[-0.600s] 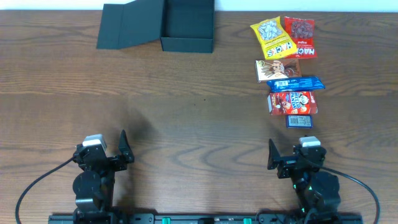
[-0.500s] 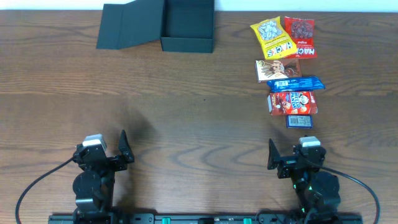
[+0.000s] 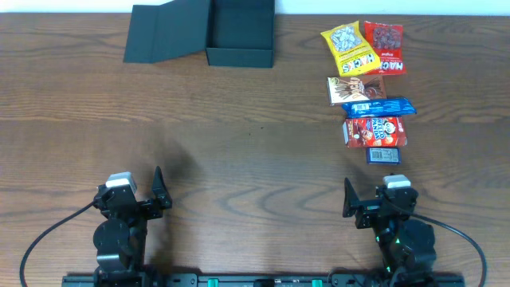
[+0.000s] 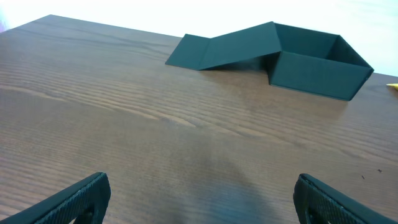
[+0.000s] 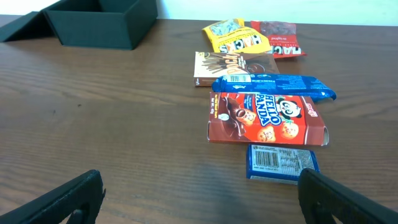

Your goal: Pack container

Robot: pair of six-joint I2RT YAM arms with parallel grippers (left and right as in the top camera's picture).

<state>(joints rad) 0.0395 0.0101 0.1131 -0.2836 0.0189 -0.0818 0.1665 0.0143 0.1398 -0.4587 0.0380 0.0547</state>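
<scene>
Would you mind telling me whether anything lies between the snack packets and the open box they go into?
Nothing visible does. Only bare table separates the snack packets from the box, and its lid lies open on the side away from them.

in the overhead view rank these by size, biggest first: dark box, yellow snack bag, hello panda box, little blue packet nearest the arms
1. container, with its open lid: by far the largest.
2. yellow snack bag and Hello Panda box: about alike, too close to rank.
3. small blue packet: the smallest.
</scene>
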